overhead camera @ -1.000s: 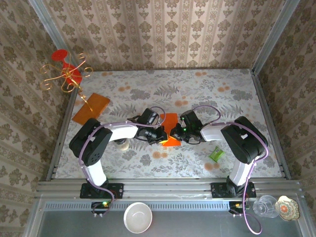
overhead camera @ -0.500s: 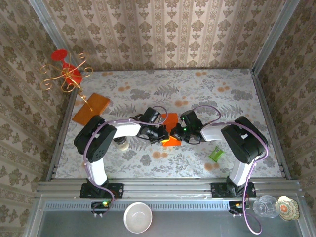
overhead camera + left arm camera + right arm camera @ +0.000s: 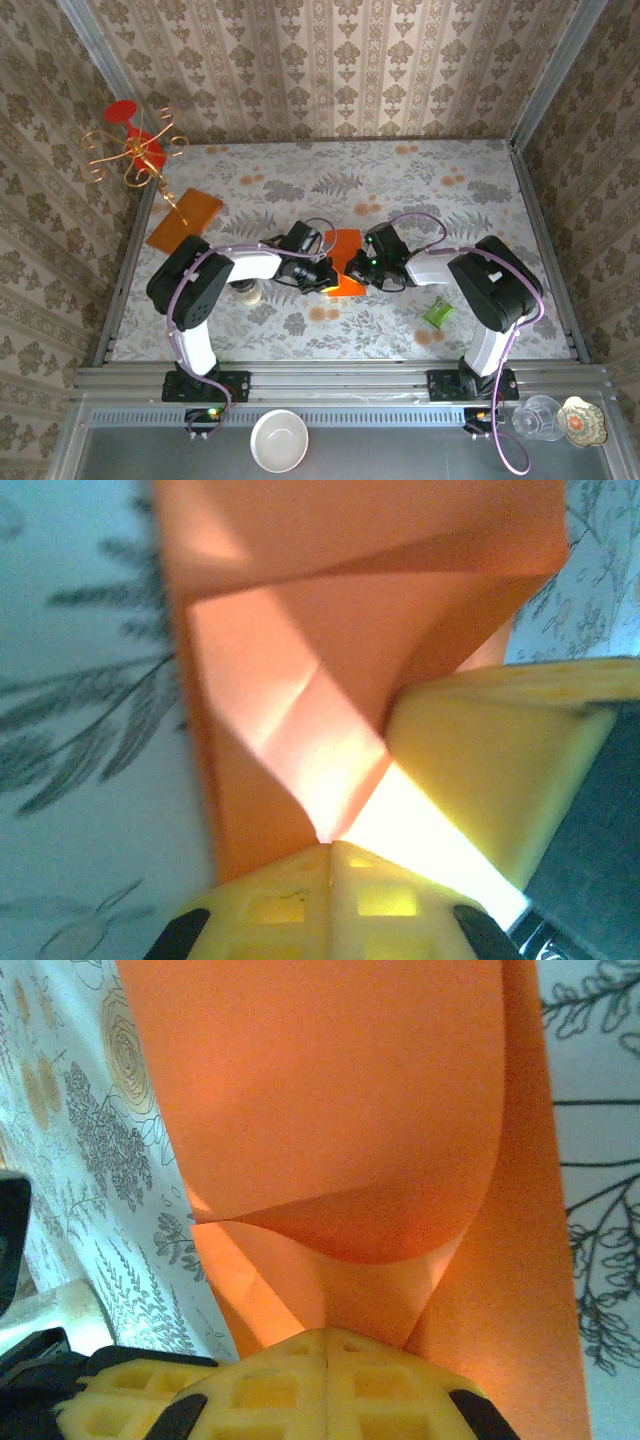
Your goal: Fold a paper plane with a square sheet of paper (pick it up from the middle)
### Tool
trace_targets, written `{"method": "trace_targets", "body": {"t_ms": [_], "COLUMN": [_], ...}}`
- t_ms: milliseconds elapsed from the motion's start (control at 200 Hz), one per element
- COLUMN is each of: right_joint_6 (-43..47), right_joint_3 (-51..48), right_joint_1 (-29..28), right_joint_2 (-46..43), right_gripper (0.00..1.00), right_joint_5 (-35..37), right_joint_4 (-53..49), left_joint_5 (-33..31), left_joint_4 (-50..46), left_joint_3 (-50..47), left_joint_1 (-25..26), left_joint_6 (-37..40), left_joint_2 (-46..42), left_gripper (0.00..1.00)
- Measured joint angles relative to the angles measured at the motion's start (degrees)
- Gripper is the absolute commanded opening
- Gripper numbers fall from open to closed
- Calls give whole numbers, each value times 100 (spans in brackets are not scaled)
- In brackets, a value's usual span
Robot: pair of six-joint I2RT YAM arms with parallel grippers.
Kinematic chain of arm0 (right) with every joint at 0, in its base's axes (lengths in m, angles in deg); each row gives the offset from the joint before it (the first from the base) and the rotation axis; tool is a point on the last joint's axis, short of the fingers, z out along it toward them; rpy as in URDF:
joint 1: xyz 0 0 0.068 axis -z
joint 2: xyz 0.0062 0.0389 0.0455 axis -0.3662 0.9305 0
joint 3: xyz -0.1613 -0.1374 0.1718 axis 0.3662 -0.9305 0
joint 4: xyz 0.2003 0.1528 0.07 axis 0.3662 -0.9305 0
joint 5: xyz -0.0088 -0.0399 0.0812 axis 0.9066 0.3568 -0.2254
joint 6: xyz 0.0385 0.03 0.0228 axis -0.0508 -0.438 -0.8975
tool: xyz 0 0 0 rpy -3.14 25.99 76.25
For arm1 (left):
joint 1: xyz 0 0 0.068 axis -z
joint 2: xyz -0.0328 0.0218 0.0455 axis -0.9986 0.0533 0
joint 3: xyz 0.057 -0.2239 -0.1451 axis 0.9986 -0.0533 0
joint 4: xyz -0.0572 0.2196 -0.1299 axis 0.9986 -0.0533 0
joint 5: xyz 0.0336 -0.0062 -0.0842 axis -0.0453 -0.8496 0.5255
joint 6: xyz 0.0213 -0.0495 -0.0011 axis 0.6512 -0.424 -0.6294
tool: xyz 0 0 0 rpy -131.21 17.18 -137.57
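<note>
Left gripper (image 3: 330,852): clamped shut, pinching the left side of the square sheet of paper (image 3: 300,630) right at the seam of the yellow pads.
Right gripper (image 3: 325,1338): same deal, closed tight on the paper's right side, with a curved flap bulging just ahead of the pads.
Paper spot: middle of the bench (image 3: 450,200), caught between both grippers, already creased into triangular flaps.
Step in hand (my guess): holding and shaping a fold, nowhere near a finished plane.
Doing it well: keep both pinches level and move them together, no tugging apart or thin paper like this rips. Line up the edges first, then flatten the crease against the bench, not in mid-air.
Hard to make out: which fold this actually is. Can't tell if the near end is lifted or lying flat. Near edge tucked under the wrists from above, close-ups cropped and washed out by glare.
Off to the side: amber sheet (image 3: 185,218) at far left, well apart, not the one to fold.
</note>
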Motion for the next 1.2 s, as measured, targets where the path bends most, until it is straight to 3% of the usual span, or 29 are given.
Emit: {"method": "trace_targets", "body": {"t_ms": [350,560,820,1201], "right_joint_6": [7,7,7,7], "right_joint_3": [61,61,59,57], "right_joint_1": [-11,-11,-11,-9], "right_joint_2": [0,-7,-17,-22], "right_gripper": [0,0,0,0], "right_joint_5": [42,44,59,59], "right_joint_4": [-133,-133,-131,-129], "left_joint_5": [55,66,109,138], "left_joint_4": [-662,-1016,-273,61], "left_joint_3": [-765,-595,195,74], "left_joint_1": [-157,-365,-175,-101], "left_joint_6": [214,210,-35,-205], "left_joint_2": [-844,-1161,-492,81], "left_gripper": [0,0,0,0]}}
